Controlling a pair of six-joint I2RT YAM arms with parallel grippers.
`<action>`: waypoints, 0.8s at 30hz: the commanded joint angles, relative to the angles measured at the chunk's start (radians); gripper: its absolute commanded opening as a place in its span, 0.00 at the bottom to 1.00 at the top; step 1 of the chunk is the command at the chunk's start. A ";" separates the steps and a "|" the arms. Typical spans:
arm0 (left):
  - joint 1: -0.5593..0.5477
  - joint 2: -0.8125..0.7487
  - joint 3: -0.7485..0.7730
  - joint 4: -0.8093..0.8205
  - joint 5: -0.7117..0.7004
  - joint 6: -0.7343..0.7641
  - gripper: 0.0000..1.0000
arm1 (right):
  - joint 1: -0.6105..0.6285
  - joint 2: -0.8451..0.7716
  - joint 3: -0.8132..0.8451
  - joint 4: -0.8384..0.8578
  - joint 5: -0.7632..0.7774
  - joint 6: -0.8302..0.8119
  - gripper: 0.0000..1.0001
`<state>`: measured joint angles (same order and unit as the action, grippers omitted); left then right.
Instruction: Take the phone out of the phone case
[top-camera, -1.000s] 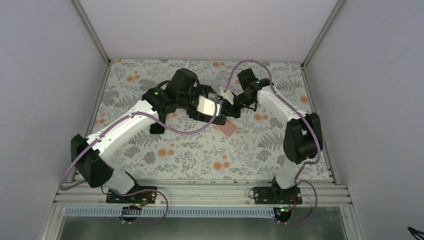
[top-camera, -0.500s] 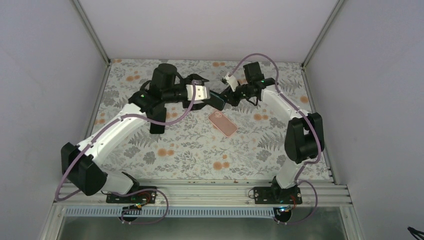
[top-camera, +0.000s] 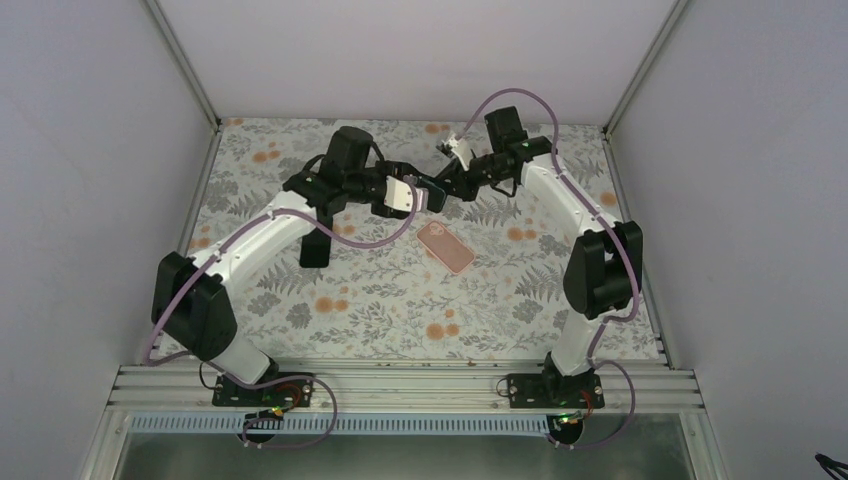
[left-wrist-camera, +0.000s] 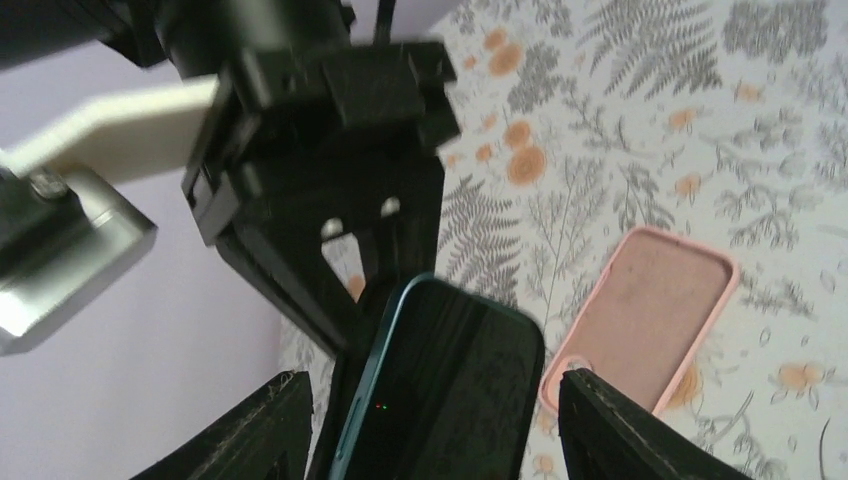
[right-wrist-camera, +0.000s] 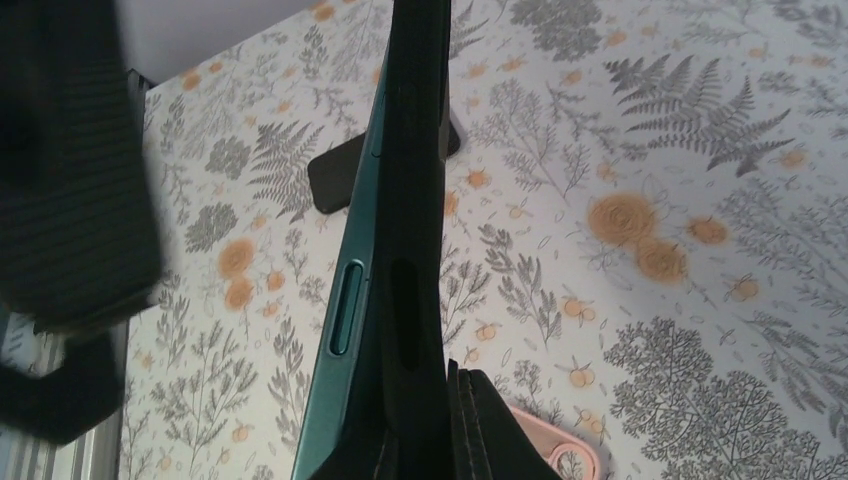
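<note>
Mid-table lies the empty pink phone case (top-camera: 445, 247); at its twelve o'clock the right gripper (top-camera: 443, 187) clamps the teal phone (left-wrist-camera: 440, 390) aloft. Jaws of the left gripper (left-wrist-camera: 437, 405) straddle it unclosed (gaps both sides): centre them, then close squarely.

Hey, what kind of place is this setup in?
Likely a lab test booth: plain white walls in aluminium framing, a left arm and right arm bolted to a rail, and a floral-covered table.
</note>
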<state>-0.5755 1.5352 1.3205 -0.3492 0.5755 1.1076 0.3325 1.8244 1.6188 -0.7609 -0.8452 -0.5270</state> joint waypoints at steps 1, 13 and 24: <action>0.016 0.049 0.065 -0.090 -0.007 0.162 0.61 | 0.009 -0.025 0.012 -0.066 -0.061 -0.098 0.04; 0.016 0.098 0.126 -0.193 0.019 0.216 0.54 | 0.060 -0.034 -0.037 -0.042 0.006 -0.110 0.03; 0.009 0.113 0.160 -0.284 0.037 0.233 0.47 | 0.074 -0.033 -0.034 -0.037 0.027 -0.094 0.04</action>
<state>-0.5606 1.6596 1.4563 -0.5854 0.5621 1.3155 0.4000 1.8233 1.5799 -0.8314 -0.7948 -0.6193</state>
